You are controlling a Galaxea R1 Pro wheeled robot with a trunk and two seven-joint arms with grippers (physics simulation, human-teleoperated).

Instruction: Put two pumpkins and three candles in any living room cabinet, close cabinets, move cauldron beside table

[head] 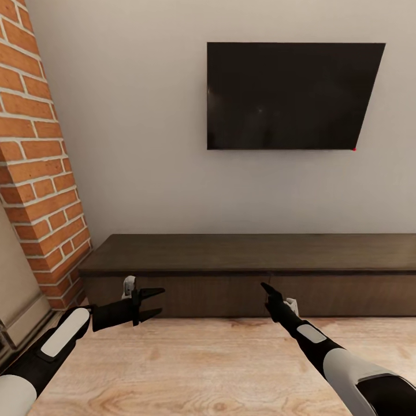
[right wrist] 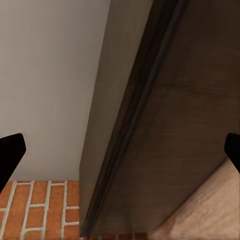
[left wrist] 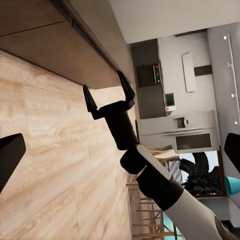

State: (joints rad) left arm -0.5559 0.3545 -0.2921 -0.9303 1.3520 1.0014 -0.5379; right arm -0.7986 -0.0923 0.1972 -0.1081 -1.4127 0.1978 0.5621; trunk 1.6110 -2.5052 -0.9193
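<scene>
The long, low, dark brown cabinet [head: 254, 271] stands against the white wall, and all its flat fronts are shut. My left gripper [head: 157, 303] hovers open and empty just in front of the cabinet's left end. My right gripper [head: 267, 288] points at the seam between two fronts near the middle. In the left wrist view the right gripper [left wrist: 107, 92] has its fingers spread, close under the cabinet's front edge [left wrist: 75, 55]. The right wrist view looks along the cabinet front [right wrist: 170, 125] at close range. The pumpkins, candles and cauldron are out of view.
A black TV [head: 289, 95] hangs on the wall above the cabinet. A red brick column [head: 40, 173] rises at the left, next to the cabinet's end. Pale wooden floor [head: 202, 364] lies below my arms. Behind the right arm, a kitchen with appliances [left wrist: 175, 130] is visible.
</scene>
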